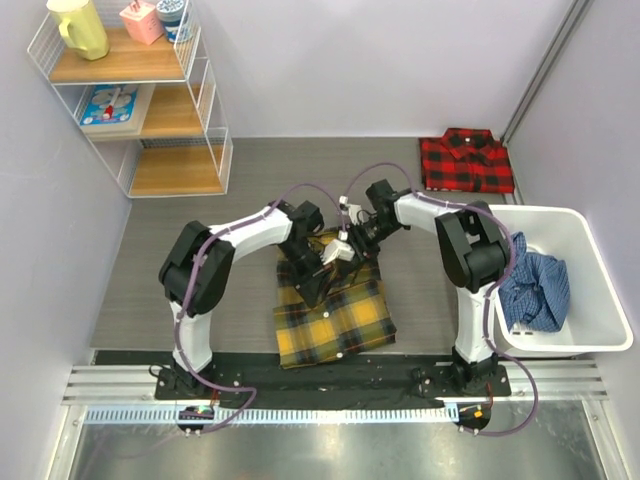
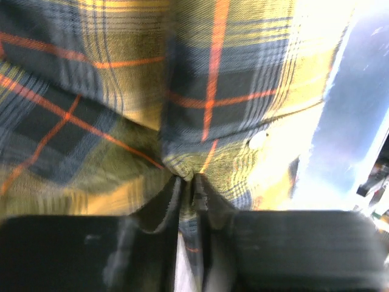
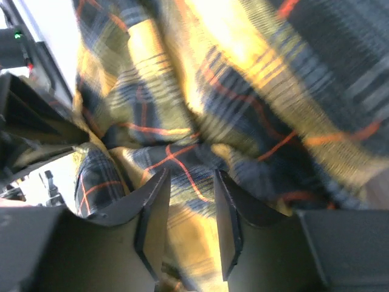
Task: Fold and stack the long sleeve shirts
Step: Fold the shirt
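The yellow plaid long sleeve shirt (image 1: pixel 335 315) lies partly folded at the table's middle front, with its far end raised. My left gripper (image 1: pixel 312 270) is shut on a pinch of its cloth; in the left wrist view the jaws (image 2: pixel 188 177) are closed tight on the yellow shirt (image 2: pixel 213 91). My right gripper (image 1: pixel 352 245) is part open at the same far end beside it; in the right wrist view the jaws (image 3: pixel 187 173) are open at a thick fold of the yellow shirt (image 3: pixel 243 91). The red-and-black long sleeve shirt (image 1: pixel 466 160) lies folded at the back right.
A white bin (image 1: pixel 590 260) at the right holds a crumpled blue shirt (image 1: pixel 535 290). A wire shelf (image 1: pixel 135 100) with a yellow jug and small items stands at the back left. The two wrists are close together over the shirt.
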You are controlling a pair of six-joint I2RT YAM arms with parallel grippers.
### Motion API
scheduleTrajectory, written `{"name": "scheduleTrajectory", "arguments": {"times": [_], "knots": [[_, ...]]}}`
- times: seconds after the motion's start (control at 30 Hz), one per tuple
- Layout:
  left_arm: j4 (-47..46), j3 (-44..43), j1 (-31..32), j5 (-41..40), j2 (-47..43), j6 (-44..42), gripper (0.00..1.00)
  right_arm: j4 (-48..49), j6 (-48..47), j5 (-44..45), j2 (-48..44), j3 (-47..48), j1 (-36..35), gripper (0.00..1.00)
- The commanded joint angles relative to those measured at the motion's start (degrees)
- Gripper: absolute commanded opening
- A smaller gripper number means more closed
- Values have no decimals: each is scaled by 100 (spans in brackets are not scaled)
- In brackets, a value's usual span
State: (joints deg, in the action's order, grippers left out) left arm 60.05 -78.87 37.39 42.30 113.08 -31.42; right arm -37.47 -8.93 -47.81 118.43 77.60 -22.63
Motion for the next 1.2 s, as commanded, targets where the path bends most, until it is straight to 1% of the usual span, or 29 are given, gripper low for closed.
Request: {"name": "scheduleTrajectory", "arguments": {"times": [0.0, 0.03, 0.1, 0.13, 0.17, 0.23, 0.27, 0.3, 0.43, 0.5, 0.7, 0.8, 0.9, 0.93, 1.0, 1.03, 1.1, 1.13, 1.17], "knots": [[-397, 30, -135, 427, -962, 355, 23, -321, 14, -61, -690, 342, 224, 42], [-398, -14, -135, 471, -1050, 364, 33, -357, 84, -114, -716, 491, 320, 43], [-511, -6, -135, 463, -1252, 496, 41, -401, 233, -228, -673, 992, 391, 45], [-538, 12, -135, 437, -1279, 505, 48, -410, 260, -220, -637, 1168, 409, 46], [-634, 99, -135, 367, -1314, 549, 51, -401, 260, -176, -498, 1491, 417, 47], [-723, 187, -135, 288, -1332, 637, 57, -401, 225, -141, -304, 1783, 418, 48], [-758, 292, -135, 270, -1323, 637, 64, -436, 225, -149, -164, 2080, 409, 48], [-871, 354, -135, 165, -1315, 663, 68, -445, 216, -176, 81, 2214, 409, 48], [-1258, 653, -135, -37, -1218, 751, 74, -454, 94, -141, 584, 2698, 339, 49], [-1338, 793, -135, -47, -1157, 734, 75, -454, 49, -158, 733, 2874, 269, 51], [-1663, 1032, -118, -30, -963, 734, 76, -463, -319, -114, 1094, 2840, 40, 52], [-1672, 1032, -100, 50, -788, 751, 74, -515, -504, -114, 1191, 2699, -22, 52], [-1672, 997, -74, 120, -665, 786, 65, -542, -645, -114, 1235, 2567, -48, 52], [-1637, 970, -74, 146, -647, 778, 57, -576, -689, -114, 1235, 2549, -48, 52], [-1541, 856, -65, 173, -620, 760, 47, -612, -776, -105, 1226, 2488, -57, 52], [-1497, 821, -65, 182, -620, 760, 36, -629, -794, -106, 1217, 2470, -57, 52], [-1304, 646, -65, 208, -638, 708, 23, -708, -847, -140, 1209, 2470, -57, 50], [-1233, 558, -65, 208, -673, 673, 14, -717, -900, -141, 1209, 2470, -66, 50], [-1146, 487, -65, 225, -690, 646, 10, -761, -926, -149, 1200, 2453, -57, 48]]}}
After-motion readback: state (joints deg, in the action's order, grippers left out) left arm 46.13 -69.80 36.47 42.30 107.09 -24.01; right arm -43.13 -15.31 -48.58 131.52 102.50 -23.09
